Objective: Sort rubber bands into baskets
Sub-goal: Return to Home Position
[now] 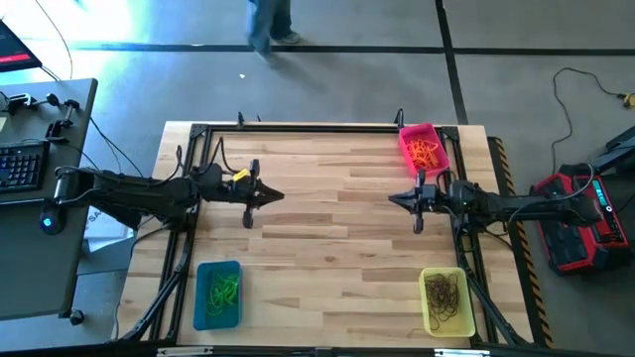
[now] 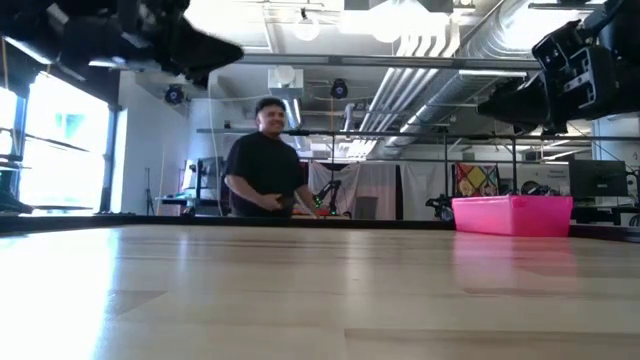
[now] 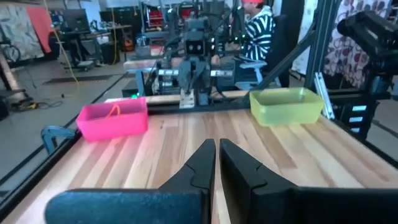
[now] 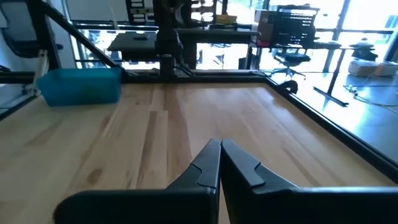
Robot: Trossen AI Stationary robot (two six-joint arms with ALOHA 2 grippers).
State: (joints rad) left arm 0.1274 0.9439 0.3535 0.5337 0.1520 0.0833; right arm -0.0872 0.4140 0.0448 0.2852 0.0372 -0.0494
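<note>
Pale wooden tabletop [image 1: 337,238] seemingly bare between closed, empty left gripper [image 1: 281,195] and right gripper [image 1: 391,198]; rubber bands [image 1: 425,152] sorted: orange in pink plastic basket [image 1: 404,139] beside the right, green in teal basket [image 1: 200,297], dark in yellow basket [image 1: 427,317].

person [image 1: 270,25]: blurred, cut off by the high view's top edge; only legs show.
pink basket [image 2: 512,215]: its wall hides the contents in the low view.
teal basket [image 4: 79,86]: contents hidden behind its wall.
dark rubber bands [image 1: 446,295]: tangled, too small to count.

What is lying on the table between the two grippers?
Nothing: in the high view, the table between the left gripper and the right gripper is bare wood.
</note>
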